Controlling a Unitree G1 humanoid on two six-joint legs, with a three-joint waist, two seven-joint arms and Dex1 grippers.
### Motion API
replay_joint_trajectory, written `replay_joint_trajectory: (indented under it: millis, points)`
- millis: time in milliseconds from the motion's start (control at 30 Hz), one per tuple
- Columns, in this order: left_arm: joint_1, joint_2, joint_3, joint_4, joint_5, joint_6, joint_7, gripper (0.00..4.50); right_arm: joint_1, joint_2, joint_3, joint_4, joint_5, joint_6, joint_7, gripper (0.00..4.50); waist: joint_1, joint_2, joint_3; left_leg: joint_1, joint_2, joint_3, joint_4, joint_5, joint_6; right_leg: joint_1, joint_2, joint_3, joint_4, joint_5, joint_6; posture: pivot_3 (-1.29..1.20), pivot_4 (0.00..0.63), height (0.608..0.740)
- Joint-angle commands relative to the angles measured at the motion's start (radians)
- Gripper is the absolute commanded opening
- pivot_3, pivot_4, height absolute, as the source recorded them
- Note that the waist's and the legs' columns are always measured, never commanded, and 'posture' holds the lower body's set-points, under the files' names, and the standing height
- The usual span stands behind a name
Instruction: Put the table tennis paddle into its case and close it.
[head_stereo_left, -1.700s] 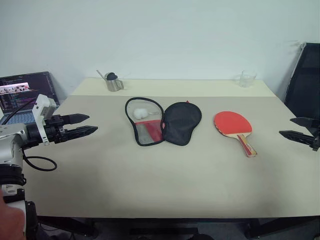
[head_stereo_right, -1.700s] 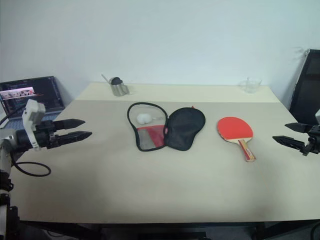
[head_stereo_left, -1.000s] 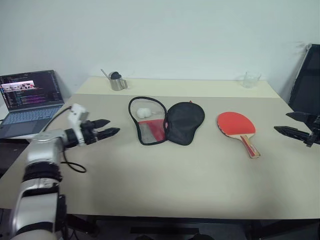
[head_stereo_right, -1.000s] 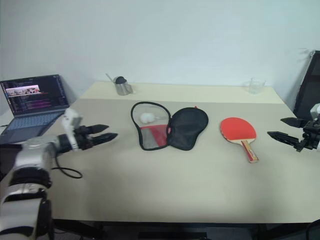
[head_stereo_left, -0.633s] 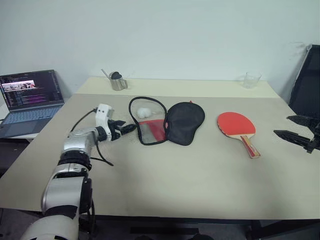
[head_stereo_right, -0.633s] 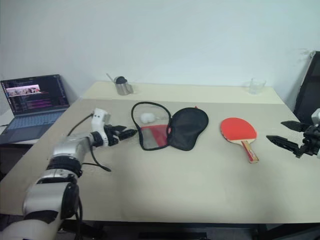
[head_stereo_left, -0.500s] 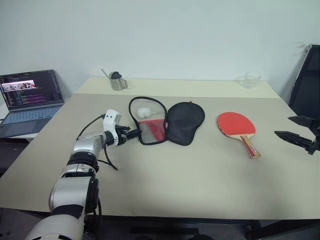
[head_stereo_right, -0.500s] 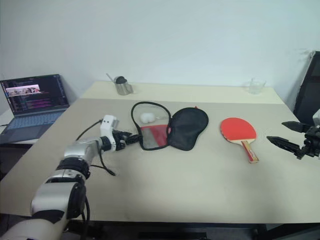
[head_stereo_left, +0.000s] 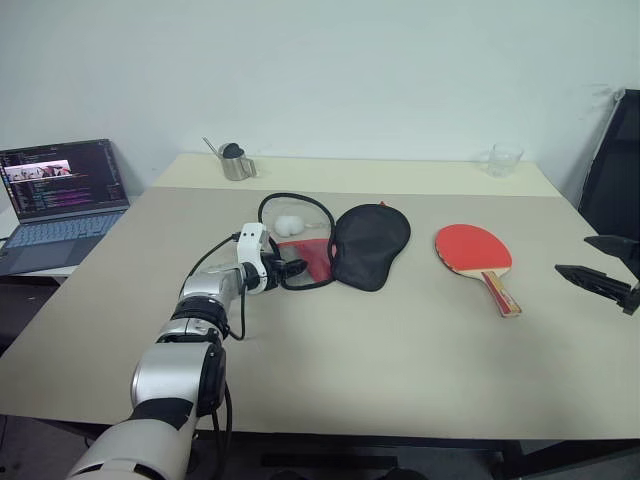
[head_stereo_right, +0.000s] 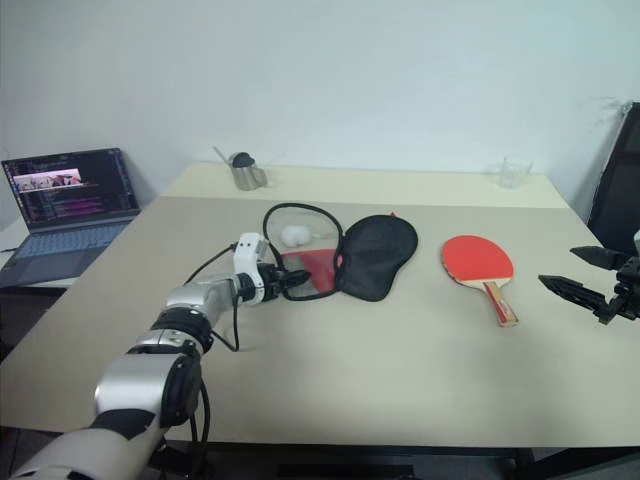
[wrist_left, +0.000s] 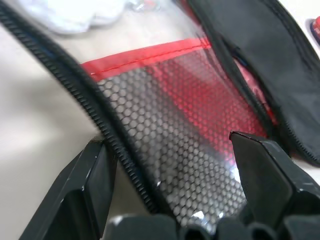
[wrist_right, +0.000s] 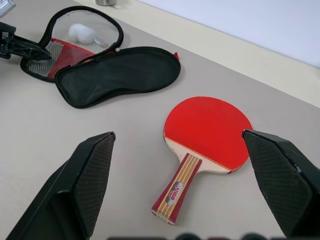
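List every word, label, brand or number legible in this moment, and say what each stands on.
No text reads clearly.
Table tennis paddle: a small white mark on the handle, too small to read.
Laptop: lines of text on the screen, too small to read.
Case: no lettering can be made out on its red panel.

So the left claw (head_stereo_left: 293, 268) is way further in now. At the start it hangs out by the tabletop's (head_stereo_left: 400, 350) left edge, well away from everything, and now it's right at the narrow near end of the case (head_stereo_left: 335, 243), open fingers either side of the zipper rim and mesh panel. The right claw (head_stereo_left: 606, 268) has barely moved, still to the right of the table tennis paddle (head_stereo_left: 478, 256).
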Motion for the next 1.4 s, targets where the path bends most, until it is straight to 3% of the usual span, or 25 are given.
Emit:
replay_joint_trajectory:
  millis: [33, 333, 900, 1133, 1400]
  points:
    - [-0.026, 0.002, 0.014, -0.023, -0.006, 0.001, 0.002, 3.19, -0.020, -0.004, -0.017, -0.024, 0.018, -0.010, -0.006, 4.50, 0.000, 0.000, 0.000, 0.000, 0.000, 0.000, 0.000, 0.000, 0.000, 0.000, 0.000, 0.000, 0.000, 0.000, 0.000, 0.00, 0.150, 0.740]
    - [0.014, 0.029, 0.009, -0.072, 0.003, 0.009, 0.011, 0.04, -0.028, 0.002, -0.002, -0.023, 0.015, -0.019, -0.004, 4.50, 0.000, 0.000, 0.000, 0.000, 0.000, 0.000, 0.000, 0.000, 0.000, 0.000, 0.000, 0.000, 0.000, 0.000, 0.000, 0.00, 0.150, 0.740]
    - [0.170, -0.071, 0.043, -0.368, -0.040, 0.062, 0.191, 0.04, -0.019, 0.019, 0.007, -0.037, 0.014, -0.020, -0.005, 4.50, 0.004, 0.000, 0.000, 0.000, 0.000, 0.000, 0.000, 0.000, 0.000, 0.001, -0.001, 0.000, 0.000, 0.000, 0.000, 0.00, 0.150, 0.740]
    - [0.232, -0.178, 0.062, -0.533, -0.049, 0.101, 0.372, 0.04, -0.013, 0.019, 0.005, -0.043, 0.016, -0.018, -0.012, 4.50, 0.005, 0.000, 0.000, 0.000, -0.001, -0.001, 0.000, 0.000, 0.000, 0.001, -0.002, 0.000, 0.000, 0.001, 0.001, 0.00, 0.150, 0.740]
    - [0.291, -0.241, 0.022, -0.645, -0.049, 0.174, 0.399, 0.04, -0.004, 0.024, 0.002, -0.049, 0.014, -0.019, -0.015, 4.50, 0.005, 0.000, 0.000, 0.000, -0.004, -0.001, 0.000, 0.000, 0.000, 0.002, -0.003, 0.001, -0.001, 0.001, 0.002, 0.00, 0.150, 0.740]
